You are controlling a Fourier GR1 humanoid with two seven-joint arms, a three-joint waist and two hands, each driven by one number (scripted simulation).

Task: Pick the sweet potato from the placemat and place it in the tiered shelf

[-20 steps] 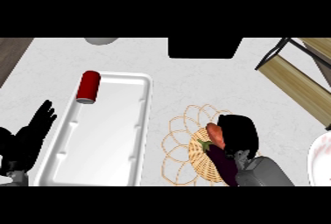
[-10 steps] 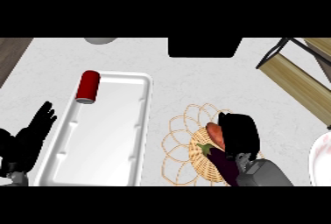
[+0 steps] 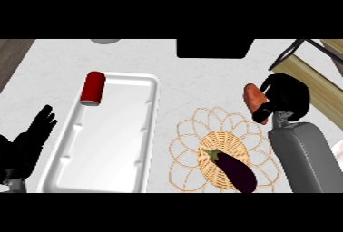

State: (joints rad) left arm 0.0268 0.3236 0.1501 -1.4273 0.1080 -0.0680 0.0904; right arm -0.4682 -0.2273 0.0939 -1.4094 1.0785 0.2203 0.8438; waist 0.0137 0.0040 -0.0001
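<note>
My right forearm comes up from the lower right edge, nearly straight up the view, with a slight lean to the left. My right hand [image 3: 285,95] sits at the end of it, fingers curled over, the thumb side closed on the sweet potato [image 3: 254,100]. My left hand [image 3: 30,140] rests at the left edge, fingers straight, pointing up and slightly right.

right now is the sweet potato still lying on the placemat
No, the right hand holds the sweet potato lifted clear of the placemat, where only the eggplant lies.
</note>
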